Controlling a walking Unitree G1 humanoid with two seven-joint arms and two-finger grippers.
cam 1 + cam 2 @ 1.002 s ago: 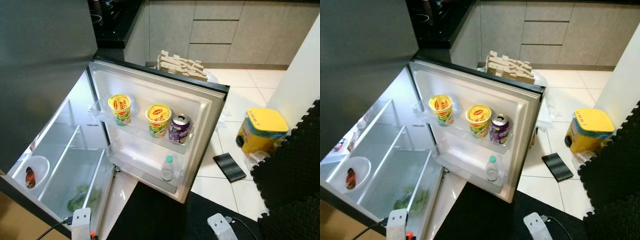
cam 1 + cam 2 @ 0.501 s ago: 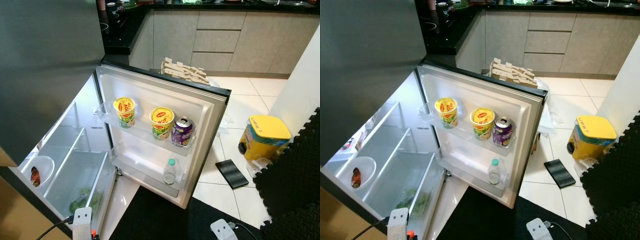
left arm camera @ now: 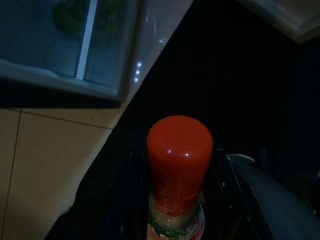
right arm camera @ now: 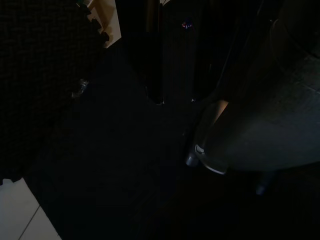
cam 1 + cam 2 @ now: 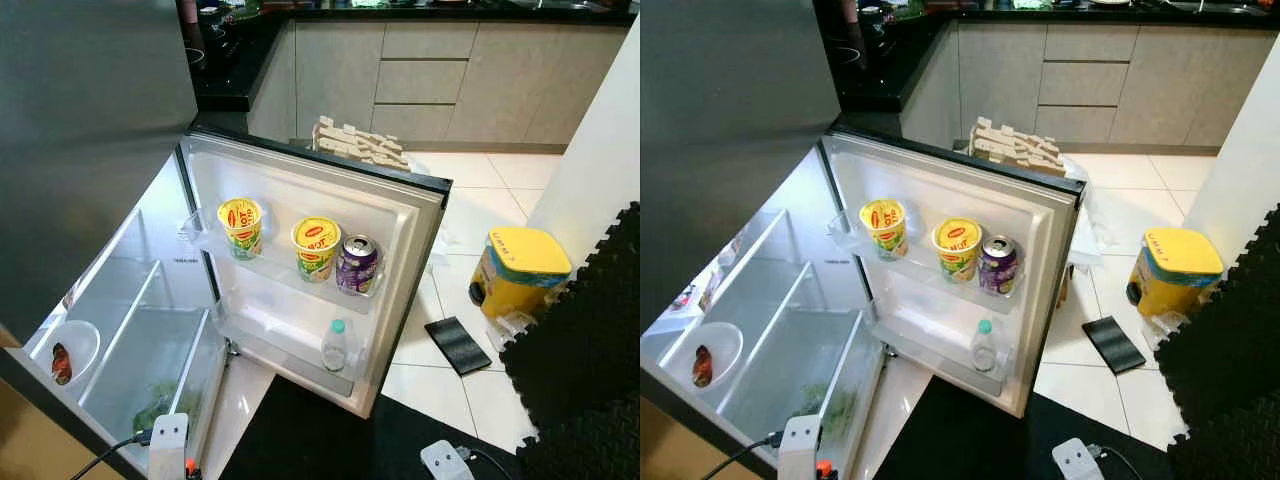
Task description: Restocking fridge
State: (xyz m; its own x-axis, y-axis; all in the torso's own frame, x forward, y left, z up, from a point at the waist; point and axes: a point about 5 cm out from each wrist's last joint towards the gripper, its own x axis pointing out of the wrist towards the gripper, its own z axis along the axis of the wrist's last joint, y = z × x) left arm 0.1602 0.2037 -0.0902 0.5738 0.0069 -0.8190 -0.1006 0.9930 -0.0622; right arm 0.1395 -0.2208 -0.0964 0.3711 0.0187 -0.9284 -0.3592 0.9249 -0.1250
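The fridge door (image 5: 410, 215) stands wide open. Its upper shelf carries two yellow noodle cups (image 5: 240, 226) (image 5: 315, 246) and a purple can (image 5: 356, 264). A small water bottle (image 5: 335, 344) stands on the lower door shelf. In the dark left wrist view, my left gripper (image 3: 178, 167) is shut on a sauce bottle with a red cap (image 3: 179, 147), held low over the black floor mat beside the fridge. My left arm (image 5: 168, 442) shows at the bottom edge. My right gripper (image 4: 175, 97) hangs idle over the dark mat, open with nothing in it.
Inside the fridge (image 5: 130, 330) sit a white bowl (image 5: 65, 350) holding a reddish item and greens (image 5: 155, 405) in the crisper. A yellow bin (image 5: 518, 270), a dark flat object (image 5: 456, 345) and stacked cartons (image 5: 360, 146) are on the tiled floor. Black foam mats (image 5: 580, 360) lie at right.
The head camera has shifted slightly, so the whole picture has moved. Nothing in the fridge or on the floor has moved.
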